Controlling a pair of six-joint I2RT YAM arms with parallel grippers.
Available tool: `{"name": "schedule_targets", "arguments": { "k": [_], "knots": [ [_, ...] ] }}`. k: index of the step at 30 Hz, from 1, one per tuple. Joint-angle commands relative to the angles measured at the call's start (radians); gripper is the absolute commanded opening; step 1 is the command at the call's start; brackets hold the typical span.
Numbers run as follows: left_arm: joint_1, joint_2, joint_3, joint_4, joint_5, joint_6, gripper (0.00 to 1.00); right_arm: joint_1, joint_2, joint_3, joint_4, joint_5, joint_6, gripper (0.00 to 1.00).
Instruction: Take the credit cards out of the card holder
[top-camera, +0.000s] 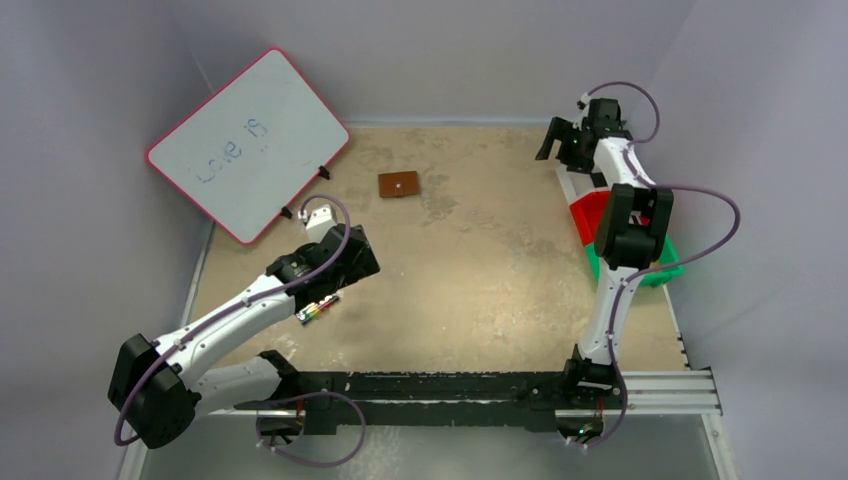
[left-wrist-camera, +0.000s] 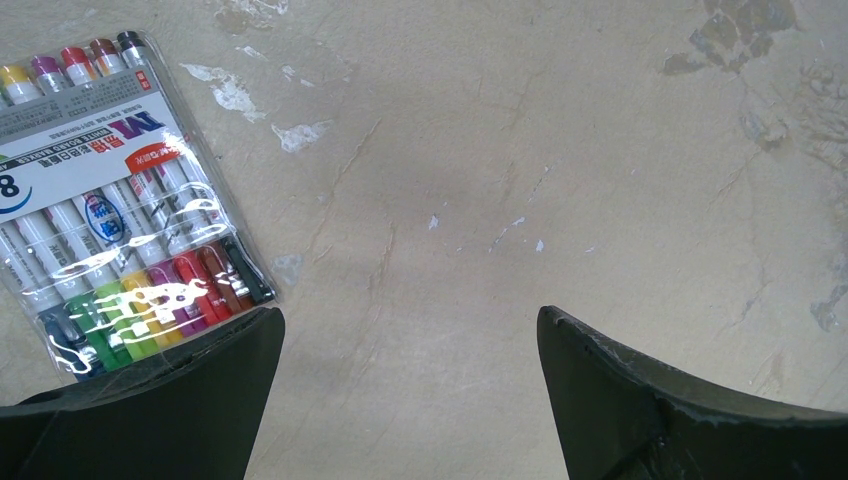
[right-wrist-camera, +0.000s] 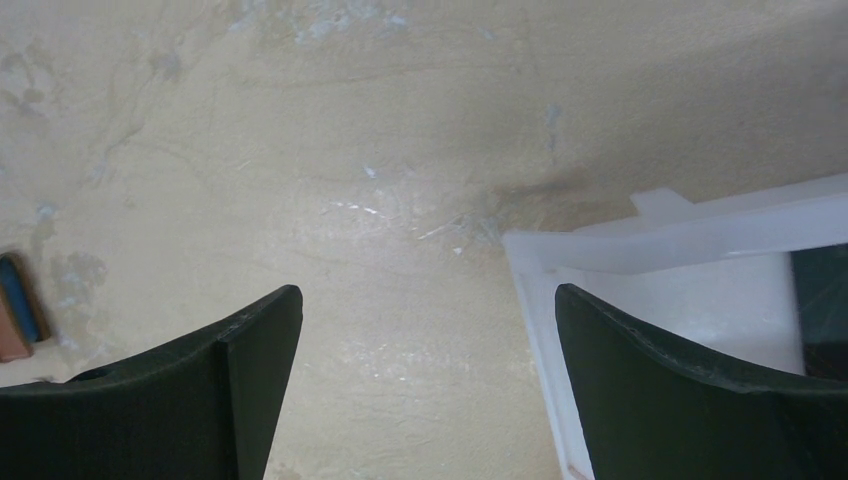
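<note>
The card holder (top-camera: 398, 185) is a small brown wallet lying shut on the tan table, back of centre. No credit cards show; they are hidden or out of view. My left gripper (top-camera: 352, 262) hangs open and empty over bare table, well to the near left of the holder; in the left wrist view (left-wrist-camera: 410, 312) only table lies between its fingers. My right gripper (top-camera: 552, 140) is open and empty at the far right, well right of the holder; in the right wrist view (right-wrist-camera: 428, 290) it hangs over bare table beside a white bin's corner.
A white pack of coloured markers (top-camera: 318, 310) lies just near-left of my left gripper, also in the left wrist view (left-wrist-camera: 120, 200). A whiteboard (top-camera: 250, 140) leans at the back left. White (right-wrist-camera: 640, 250), red (top-camera: 592, 215) and green (top-camera: 655, 270) bins line the right edge.
</note>
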Motion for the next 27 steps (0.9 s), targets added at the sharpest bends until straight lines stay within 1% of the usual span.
{"name": "schedule_targets", "arguments": {
  "k": [1, 6, 11, 16, 27],
  "knots": [
    [0.002, -0.022, 0.039, 0.02, -0.021, -0.009, 0.98, 0.004, -0.074, 0.026, -0.008, 0.113, -0.021, 0.98],
    [0.002, -0.017, 0.036, 0.03, -0.014, -0.007, 0.98, 0.004, -0.119, -0.01, 0.012, 0.183, -0.001, 0.99],
    [0.003, -0.015, 0.035, 0.03, -0.008, -0.001, 0.98, 0.004, -0.077, 0.004, -0.023, 0.201, 0.018, 1.0],
    [0.002, -0.025, 0.033, 0.027, -0.013, -0.006, 0.98, 0.004, -0.047, -0.028, 0.007, 0.157, 0.037, 1.0],
    [0.003, -0.046, 0.03, 0.01, -0.024, -0.009, 0.98, 0.004, 0.002, -0.027, 0.021, 0.048, -0.001, 0.99]
  ]
}}
